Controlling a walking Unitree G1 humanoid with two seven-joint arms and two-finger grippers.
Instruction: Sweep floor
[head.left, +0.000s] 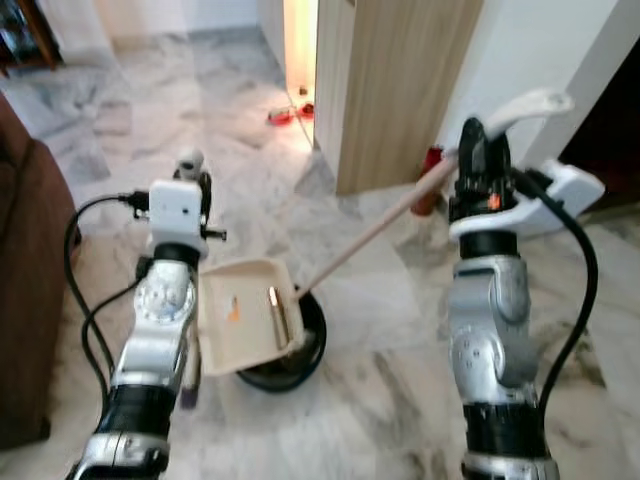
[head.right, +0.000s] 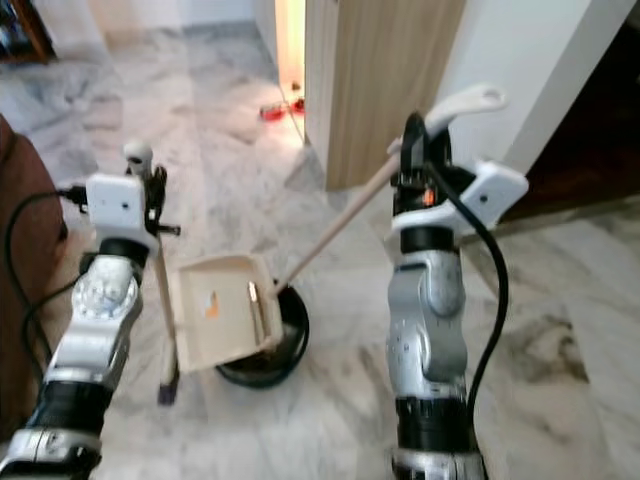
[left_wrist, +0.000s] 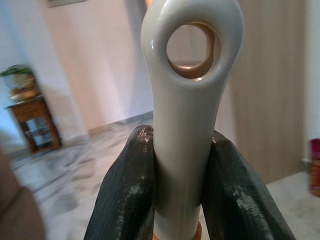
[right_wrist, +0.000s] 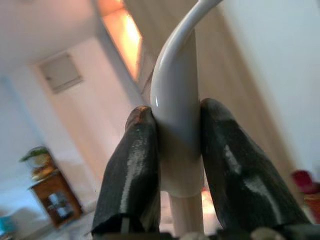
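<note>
I have the left gripper (left_wrist: 182, 185) clamped on the white looped grip of the broom handle (left_wrist: 187, 100), fingers (left_wrist: 125, 190) pressed on either side of it, and the right gripper (right_wrist: 180, 165) clamped likewise on the white grip of the dustpan handle (head.left: 375, 230). The dustpan (head.left: 240, 315), cream-coloured and tipped up, sits over the left rim of a black round bin (head.left: 300, 355) on the marble floor (head.left: 400, 400); an orange scrap (head.left: 233, 308) and a brown stick-like item (head.left: 277, 315) lie on its tray. The dustpan handle runs down at a slant from the right gripper to the pan, the broom's head showing to the left of it. In my judgement the step is emptying the pan: I would tilt it further so the contents slide toward the bin, using the broom to coax them, and keep the pan's lip inside the rim. For clearances, a wooden panel (head.left: 400, 90) stands just beyond the bin, with a red object (head.left: 432, 160) at its foot; a brown sofa (head.left: 30, 280) hems in the left arm. Open floor lies ahead toward the lit doorway, where red litter (head.left: 285, 115) remains.
</note>
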